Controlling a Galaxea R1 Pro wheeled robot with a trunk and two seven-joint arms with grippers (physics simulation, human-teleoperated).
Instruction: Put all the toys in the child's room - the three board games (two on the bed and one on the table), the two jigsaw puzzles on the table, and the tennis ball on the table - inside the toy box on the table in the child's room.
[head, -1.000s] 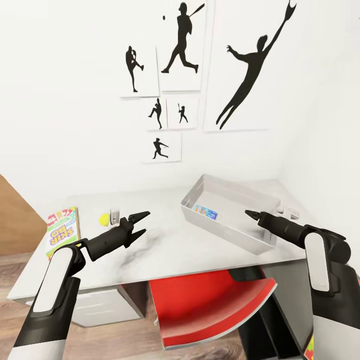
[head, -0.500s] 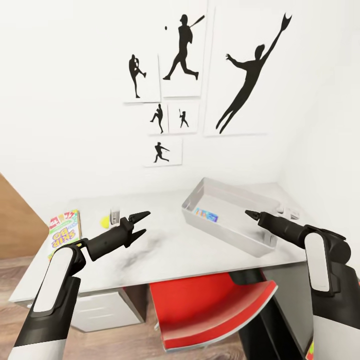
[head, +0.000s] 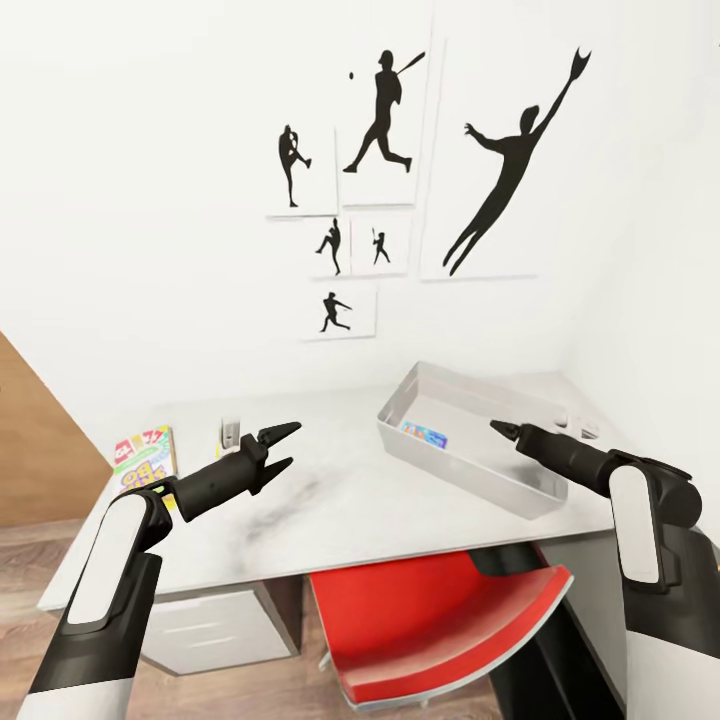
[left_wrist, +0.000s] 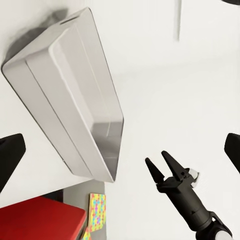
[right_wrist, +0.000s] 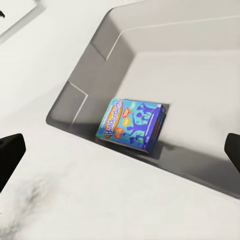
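The light grey toy box (head: 455, 474) sits at an angle on the right half of the white table (head: 340, 500). Inside it lies a small blue lettered game box (head: 424, 435), leaning on the wall in the right wrist view (right_wrist: 132, 122). The white-green SKIP BO board game (head: 145, 460) lies at the table's left edge. My left gripper (head: 281, 447) hovers open over the table's middle. My right gripper (head: 497, 428) hangs open over the toy box's near side, fingers apart in the left wrist view (left_wrist: 161, 166). A multicoloured jigsaw puzzle sheet (left_wrist: 97, 212) shows below the table edge. My left arm hides the tennis ball's spot.
A red chair (head: 440, 620) is tucked under the table's front, with a white drawer unit (head: 210, 625) to its left. A small white upright item (head: 230, 432) stands behind my left gripper. Small white bits (head: 585, 428) lie at the table's far right. Wall corner close on the right.
The whole picture has shifted, so the camera moved; table, toy box and wall pictures sit further right. Both arms keep their pose. The yellow ball beside the white item no longer shows.
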